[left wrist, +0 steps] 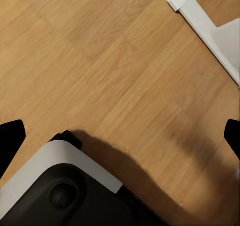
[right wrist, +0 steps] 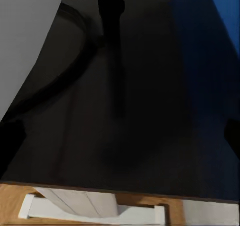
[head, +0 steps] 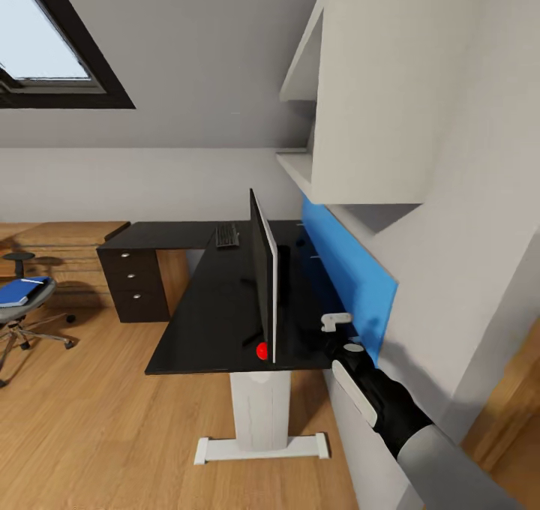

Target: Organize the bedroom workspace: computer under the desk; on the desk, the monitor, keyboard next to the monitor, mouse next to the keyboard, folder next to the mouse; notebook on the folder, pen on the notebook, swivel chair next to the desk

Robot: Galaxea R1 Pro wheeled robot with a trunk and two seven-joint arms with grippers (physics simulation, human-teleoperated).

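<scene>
The glossy black L-shaped worktop (head: 202, 307) is seen at the centre of the head view, carried on a white leg (head: 260, 412) with a flat foot at 6 o'clock and joined to a drawer unit (head: 135, 285) with round silver knobs at 9 o'clock. The monitor (head: 264, 285) stands on the worktop, seen edge-on, its white rear edge turned toward the long blue wall panel (head: 349, 270) at 3 o'clock and its small red dot at the near lower corner. The keyboard (head: 227, 235) lies on the worktop beyond the monitor, toward 12 o'clock, near it but apart.

At 9 o'clock, well apart from the worktop, the swivel chair (head: 19, 315) is seen at the frame's edge on the wooden floor (head: 90, 427), with the blue folder (head: 21, 291) lying on its seat. A light-wood dresser (head: 60, 251) stands behind the chair against the wall.

The right tool (head: 339, 322) is held over the worktop's rear strip between the monitor and the blue panel, at about 4 o'clock; nothing is seen in it, and its fingers are spread wide. In the right wrist view the monitor's stand (right wrist: 111, 16) and the worktop are seen from above.

In the left wrist view the left tool's dark fingertips (left wrist: 11, 136) are seen spread wide at both edges, holding nothing, above the floor beside the robot's own base (left wrist: 60, 186).
</scene>
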